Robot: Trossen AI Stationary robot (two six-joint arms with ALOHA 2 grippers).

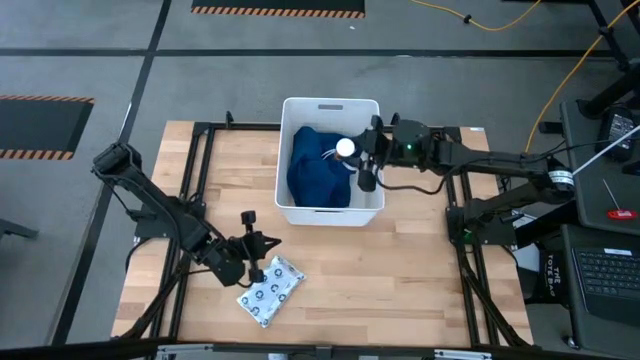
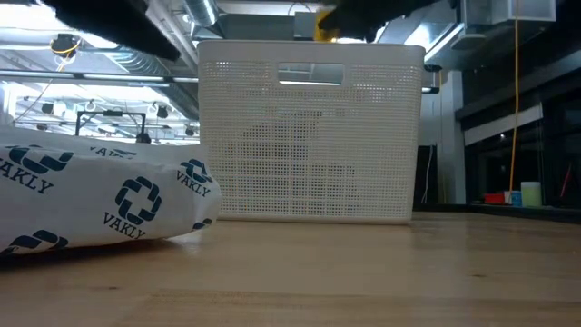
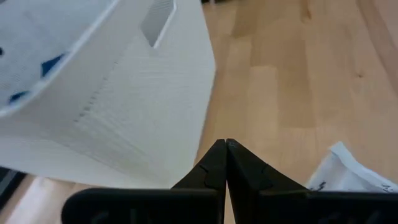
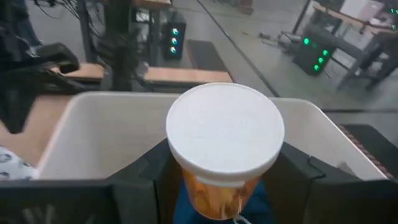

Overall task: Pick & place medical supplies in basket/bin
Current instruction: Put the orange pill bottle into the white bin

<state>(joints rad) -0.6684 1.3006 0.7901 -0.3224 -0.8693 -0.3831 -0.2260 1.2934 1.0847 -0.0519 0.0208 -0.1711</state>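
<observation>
Right tool (image 1: pixel 352 157) hung over the tub (image 1: pixel 331 211), clamped on the white-capped bottle (image 1: pixel 345 148) above the blue garment (image 1: pixel 315 170), likely ready for the drop, while left tool (image 1: pixel 262 243), fingers pressed together, waited beside the packet (image 1: pixel 270 291) on the tabletop (image 1: pixel 400 280).

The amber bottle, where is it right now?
The bottle is held in the right tool above the bin, over the blue garment inside, in the high view's upper middle.
</observation>
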